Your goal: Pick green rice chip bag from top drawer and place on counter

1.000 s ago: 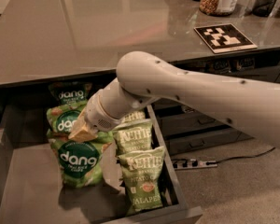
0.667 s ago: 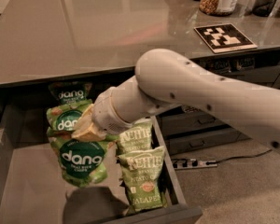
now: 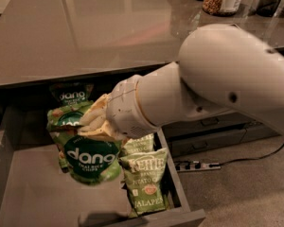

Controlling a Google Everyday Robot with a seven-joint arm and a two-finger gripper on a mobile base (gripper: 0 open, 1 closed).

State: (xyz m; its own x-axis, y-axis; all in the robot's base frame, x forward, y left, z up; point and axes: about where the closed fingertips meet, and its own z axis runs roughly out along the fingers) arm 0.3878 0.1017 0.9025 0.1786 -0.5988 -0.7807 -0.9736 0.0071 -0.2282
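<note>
Hand (image 3: 96,122) is gripping top of green rice chip bag (image 3: 92,161), holding it above top drawer (image 3: 33,197) floor. You are roughly halfway: pick looking done, placing on counter (image 3: 85,32) remaining.

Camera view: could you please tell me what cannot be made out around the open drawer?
- Camera view: the top edge of the bright green "dang" rice chip bag, covered by the end effector gripping it over the wide grey top drawer.
- Camera view: small print on the darker "dang" bag, shadowed under the glossy grey-brown counter.
- Camera view: the top of the upper olive-green Kettle bag, behind the white arm.
</note>
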